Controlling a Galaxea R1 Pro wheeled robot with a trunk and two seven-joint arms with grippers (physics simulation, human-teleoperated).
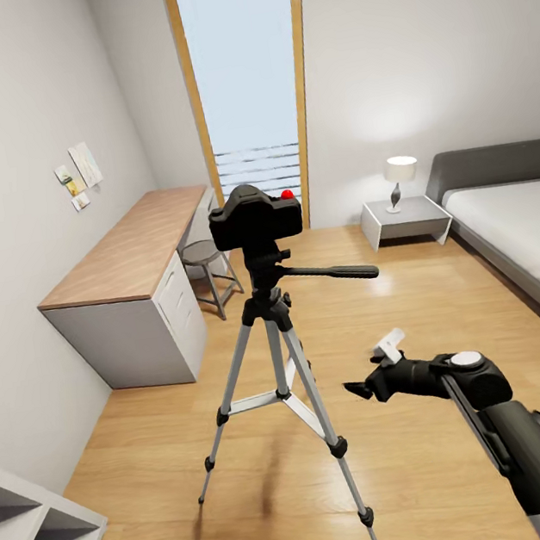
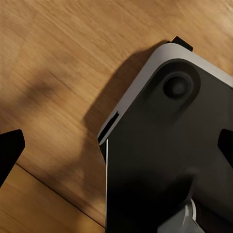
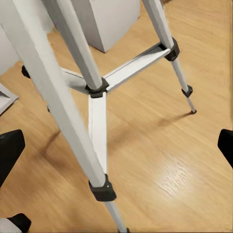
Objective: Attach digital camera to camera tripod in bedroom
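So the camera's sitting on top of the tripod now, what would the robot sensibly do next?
Probably just draw the right gripper back a little further and stop. The camera already sits upright on the tripod head, and the gripper is open, empty and apart from the legs, low beside them. Reaching in again would only risk knocking the stand.

Black digital camera point(image 1: 255, 218) (red button) tops silver-legged camera tripod point(image 1: 276, 365).
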